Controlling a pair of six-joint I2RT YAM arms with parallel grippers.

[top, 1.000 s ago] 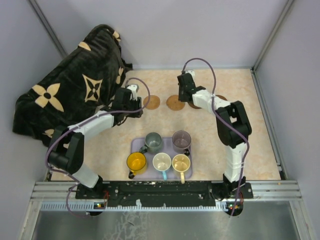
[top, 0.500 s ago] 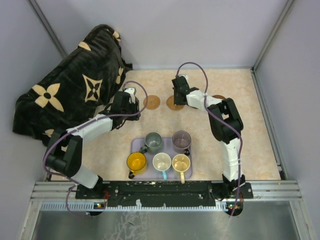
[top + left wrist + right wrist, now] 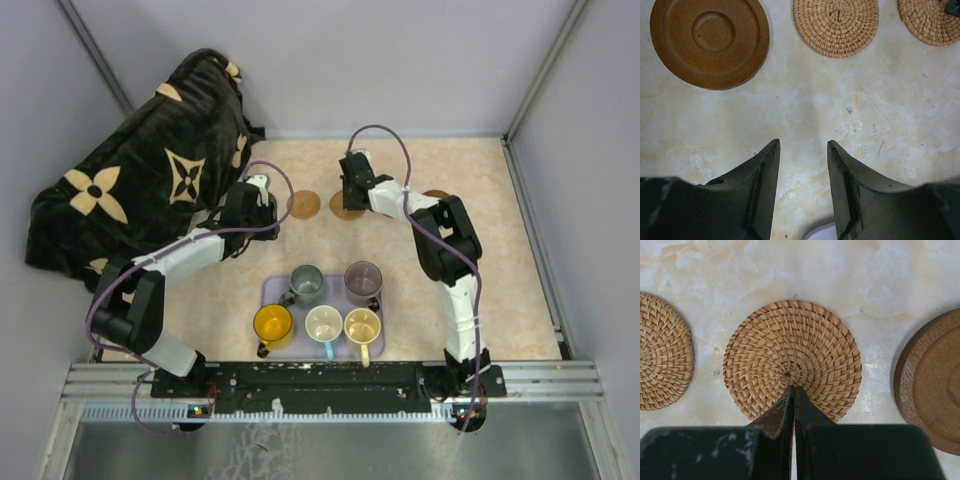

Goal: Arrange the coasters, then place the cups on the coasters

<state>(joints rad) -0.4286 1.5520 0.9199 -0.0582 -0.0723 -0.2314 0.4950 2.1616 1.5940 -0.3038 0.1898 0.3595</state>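
Note:
Several round coasters lie at the back of the table. A dark wooden coaster [image 3: 710, 40] and two woven coasters [image 3: 836, 25] [image 3: 932, 20] lie ahead of my left gripper [image 3: 803, 150], which is open and holds nothing. My right gripper [image 3: 792, 388] is shut, with its tips over the middle of a woven coaster [image 3: 792, 350]. Beside that one are another woven coaster [image 3: 662, 352] and a wooden coaster [image 3: 935, 390]. Several cups stand on the tray: yellow-orange [image 3: 272, 324], cream [image 3: 324, 325], pale yellow [image 3: 361, 326], grey-green [image 3: 307, 285] and mauve [image 3: 363, 281].
The lavender tray [image 3: 272, 292] sits near the front between the two arms. A black blanket with a flower pattern [image 3: 150, 170] is piled at the back left. Grey walls enclose the table on three sides.
My right arm has swung left, and its shut gripper now sits over the middle woven coaster. The left gripper has shifted slightly. The cups have not moved.

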